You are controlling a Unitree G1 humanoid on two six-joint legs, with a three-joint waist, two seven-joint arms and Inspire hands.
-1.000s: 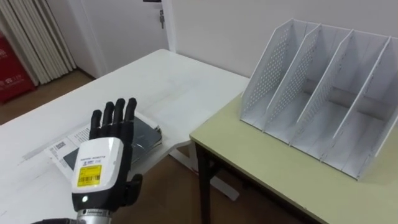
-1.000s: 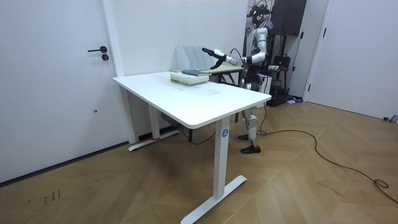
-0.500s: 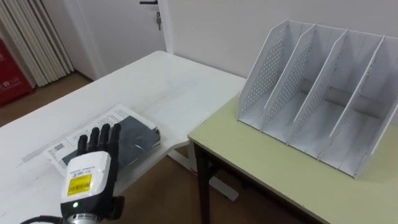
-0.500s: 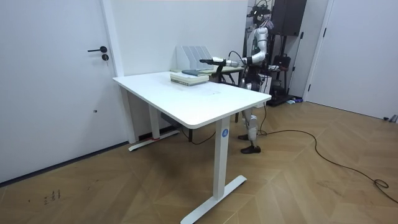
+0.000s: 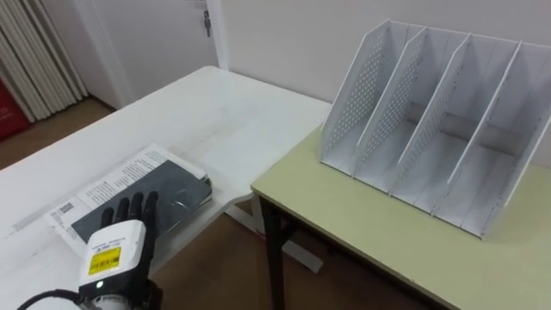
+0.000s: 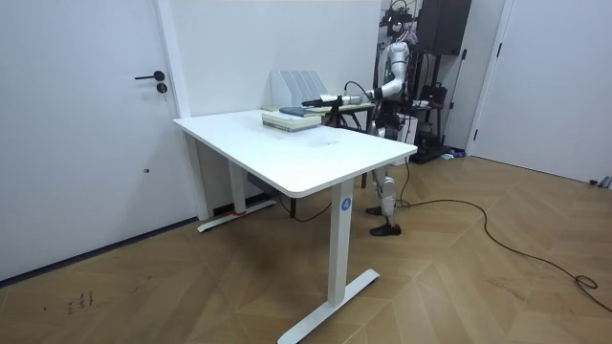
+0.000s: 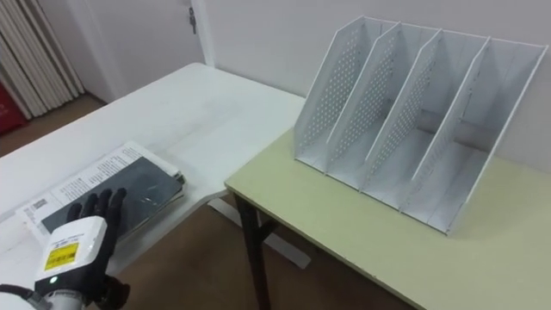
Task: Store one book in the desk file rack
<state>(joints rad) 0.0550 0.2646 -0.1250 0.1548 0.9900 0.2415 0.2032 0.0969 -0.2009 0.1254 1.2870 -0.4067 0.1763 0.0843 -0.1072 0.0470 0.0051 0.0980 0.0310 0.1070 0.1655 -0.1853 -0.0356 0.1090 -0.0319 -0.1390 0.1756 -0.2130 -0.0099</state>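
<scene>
A dark grey book (image 5: 164, 185) lies flat on a white printed one at the near edge of the white table (image 5: 207, 112). My left hand (image 5: 116, 254) is low on the view's left, back up. Its fingers (image 7: 96, 207) are straight and open, and they reach over the book's near edge. Whether they touch it I cannot tell. The white perforated file rack (image 5: 430, 120) stands with nothing in its slots on the yellow-green desk (image 5: 362, 232) to the right. In the room view I stand behind the white table, left arm stretched level over the books (image 6: 290, 118).
A gap of floor separates the white table from the yellow-green desk's dark leg (image 5: 275, 258). A door (image 5: 155, 34) and pale curtains (image 5: 39, 52) are at the back left. In the room view the rack (image 6: 292, 86) stands against the wall.
My left hand has come down and forward from a raised pose, until its fingers lie over the book. The room view shows the arm dropping to level. The head camera has shifted slightly.
</scene>
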